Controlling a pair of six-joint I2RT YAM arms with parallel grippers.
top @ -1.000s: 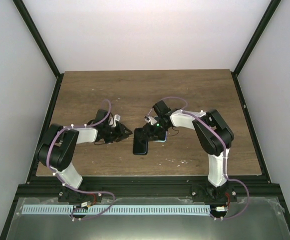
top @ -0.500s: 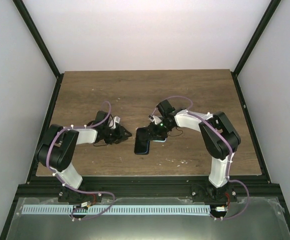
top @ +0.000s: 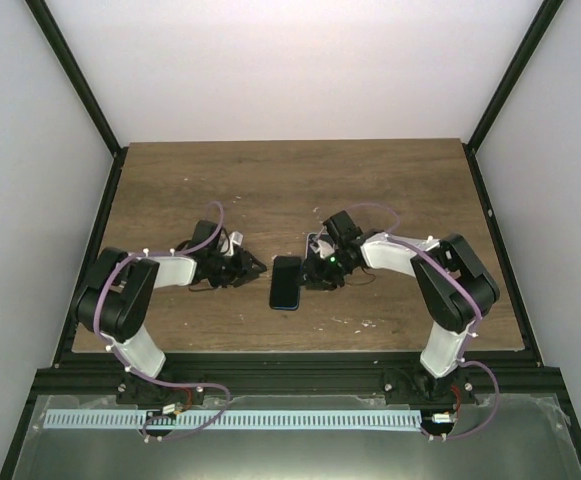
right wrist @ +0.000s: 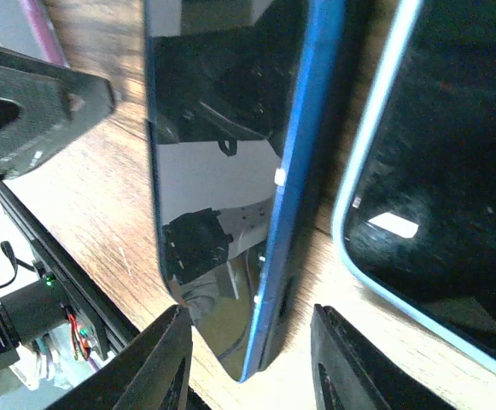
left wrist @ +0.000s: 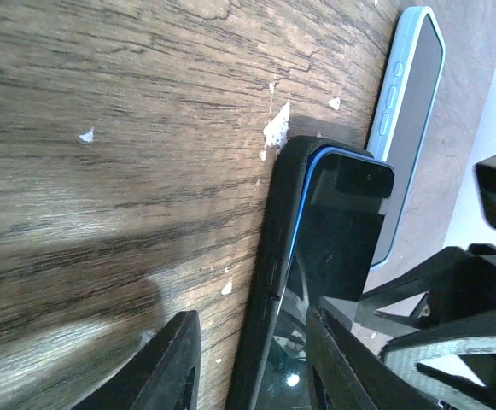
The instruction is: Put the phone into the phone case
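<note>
A dark phone with a blue rim (top: 286,283) lies face up in a black phone case (left wrist: 273,256) on the wooden table. In the left wrist view the blue rim (left wrist: 303,205) sits slightly proud of the case's edge. It also shows in the right wrist view (right wrist: 222,154). My left gripper (top: 255,266) is open just left of the phone, its jaws straddling the phone's near long edge (left wrist: 248,367). My right gripper (top: 317,272) is open just right of the phone, jaws either side of a phone corner (right wrist: 248,367), holding nothing.
A second phone in a light-blue case (left wrist: 411,111) lies beside the first one, to its right (right wrist: 435,171), mostly under my right wrist in the top view (top: 314,243). The table (top: 270,180) has black frame rails at its sides and front.
My right gripper has drawn back to the right off the phone, leaving it flat and uncovered. The phone has shifted slightly right. My left gripper has barely moved.
</note>
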